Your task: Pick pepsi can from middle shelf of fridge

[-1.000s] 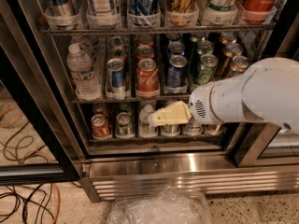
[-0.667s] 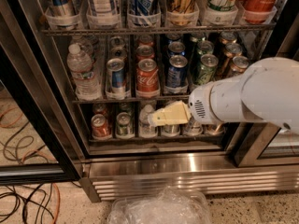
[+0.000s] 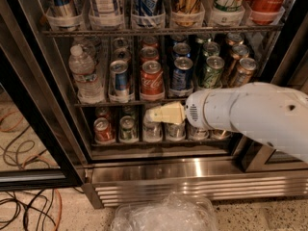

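The pepsi can (image 3: 182,75) is dark blue with a silver top. It stands at the front of a lane on the middle shelf (image 3: 98,103) of the fridge (image 3: 192,174), right of a red Coca-Cola can (image 3: 151,80). My gripper (image 3: 156,114) is cream-coloured, on a white arm (image 3: 255,114) coming in from the right. It points left, just below the middle shelf's front edge, below and left of the pepsi can, in front of the bottom shelf's cans. It holds nothing that I can see.
A silver-and-light-blue can (image 3: 119,80) and a water bottle (image 3: 83,73) stand left of the Coca-Cola can, green cans (image 3: 211,71) right of the pepsi. Tall cans fill the rack above. Crumpled clear plastic (image 3: 163,214) and cables (image 3: 24,211) lie on the floor.
The gripper has moved a little to the left and slightly up, and the arm behind it has swung down. The cans have not moved.
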Action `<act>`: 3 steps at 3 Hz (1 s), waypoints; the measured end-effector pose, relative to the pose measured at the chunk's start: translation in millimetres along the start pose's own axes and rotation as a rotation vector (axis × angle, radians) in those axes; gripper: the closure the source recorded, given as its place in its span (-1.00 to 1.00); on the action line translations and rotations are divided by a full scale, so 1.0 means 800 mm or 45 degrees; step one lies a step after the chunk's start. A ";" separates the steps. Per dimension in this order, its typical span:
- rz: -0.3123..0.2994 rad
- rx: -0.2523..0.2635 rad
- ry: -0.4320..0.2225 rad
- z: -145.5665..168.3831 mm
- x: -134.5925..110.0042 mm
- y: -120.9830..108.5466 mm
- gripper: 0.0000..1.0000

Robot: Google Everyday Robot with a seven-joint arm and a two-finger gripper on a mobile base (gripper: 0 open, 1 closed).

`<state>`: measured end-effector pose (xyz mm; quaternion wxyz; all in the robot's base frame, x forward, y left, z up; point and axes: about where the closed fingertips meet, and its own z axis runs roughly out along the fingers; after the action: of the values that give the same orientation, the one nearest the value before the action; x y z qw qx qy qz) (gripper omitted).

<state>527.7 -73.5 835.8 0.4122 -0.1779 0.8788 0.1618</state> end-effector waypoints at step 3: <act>0.049 0.180 -0.382 -0.025 -0.037 -0.042 -1.00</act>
<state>547.1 -106.6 866.9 0.5472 -0.1052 0.8198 0.1322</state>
